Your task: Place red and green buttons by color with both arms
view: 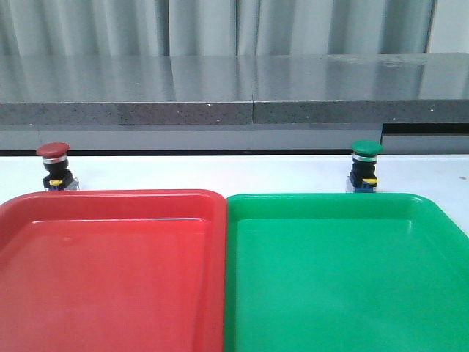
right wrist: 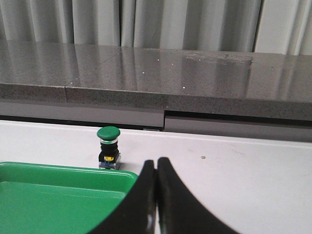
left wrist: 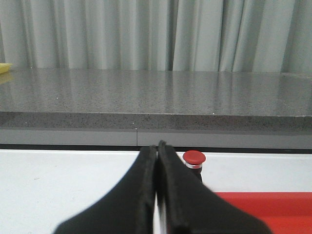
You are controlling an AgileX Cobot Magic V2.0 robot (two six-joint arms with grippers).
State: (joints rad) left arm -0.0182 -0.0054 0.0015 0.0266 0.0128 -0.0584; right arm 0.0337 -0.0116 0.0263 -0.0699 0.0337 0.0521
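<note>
Both buttons stood upright on the white table behind their matching trays: red button (view: pixel 53 167) at left-centre of the front view, green button (view: pixel 365 166) at right-centre. Left gripper (left wrist: pixel 158 146) and right gripper (right wrist: pixel 156 162) had fingers pressed together, empty. Each would need to spread, then pinch the black body below the smooth domed cap. The glossy red tray (view: pixel 110 202) and green tray (view: pixel 330 202) held nothing.

White table (view: pixel 220 172): 2 trays (view: pixel 110 271), 2 buttons (view: pixel 53 165)
</note>
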